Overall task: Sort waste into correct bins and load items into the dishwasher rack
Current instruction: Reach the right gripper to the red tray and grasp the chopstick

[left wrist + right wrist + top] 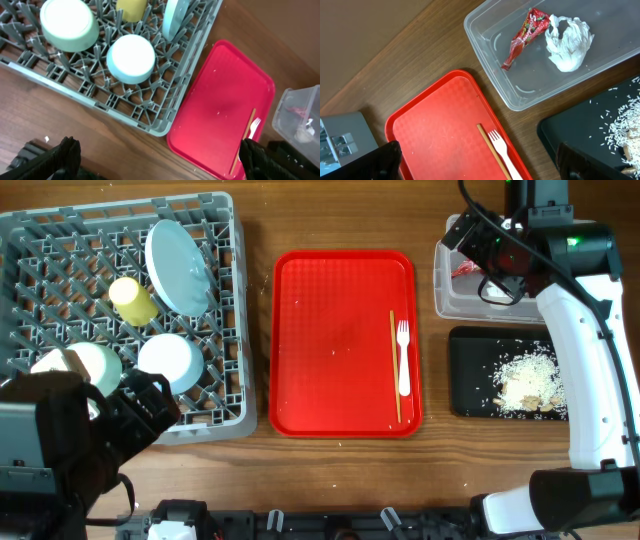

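Standing wide open, left fingers [62,159] and right fingers [375,161] both hold nothing.

A brown wood-grain desk [340,470] fills the overhead view, evenly lit, with a bare strip at 6 o'clock.

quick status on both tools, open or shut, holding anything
Left tool: open, holding nothing.
Right tool: open, holding nothing.
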You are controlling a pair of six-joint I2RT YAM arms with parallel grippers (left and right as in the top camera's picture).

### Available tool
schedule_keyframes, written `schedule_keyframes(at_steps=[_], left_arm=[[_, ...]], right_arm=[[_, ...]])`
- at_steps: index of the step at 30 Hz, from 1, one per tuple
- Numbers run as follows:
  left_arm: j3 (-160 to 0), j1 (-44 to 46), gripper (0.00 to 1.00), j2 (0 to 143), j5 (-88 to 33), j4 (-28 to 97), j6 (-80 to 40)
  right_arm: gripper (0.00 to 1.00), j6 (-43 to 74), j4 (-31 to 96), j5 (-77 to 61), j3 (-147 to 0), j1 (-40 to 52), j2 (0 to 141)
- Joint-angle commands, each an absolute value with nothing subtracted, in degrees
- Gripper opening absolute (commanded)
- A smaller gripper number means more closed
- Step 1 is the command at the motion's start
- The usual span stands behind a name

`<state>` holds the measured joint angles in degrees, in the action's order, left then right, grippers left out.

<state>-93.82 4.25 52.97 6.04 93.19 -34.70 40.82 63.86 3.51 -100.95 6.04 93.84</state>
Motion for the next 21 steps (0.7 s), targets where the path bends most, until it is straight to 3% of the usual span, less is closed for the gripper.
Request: schedule_keyframes(at_steps=[1,7,17,21], left_arm=[[-93.76,3.86,1.00,53.19,5.39,94.19,-35.18],[-93.76,3.86,1.00,53.19,5.37,95.29,-35.20],[-93.76,3.86,1.00,53.19,5.39,96.49,-35.20],[-93.76,3.86,1.00,53.19,5.39,96.49,-35.20]], right_arm=[[1.00,40.58,63.68,4.71,-100.86,5.98,94.32],[1.00,41.01,63.51,4.69,-100.86,5.98,94.32],[1.00,65.36,56.14,3.53,-100.86,5.98,94.32],[1.00,62.46,60.55,-13.72,-100.77,6.04,94.41]])
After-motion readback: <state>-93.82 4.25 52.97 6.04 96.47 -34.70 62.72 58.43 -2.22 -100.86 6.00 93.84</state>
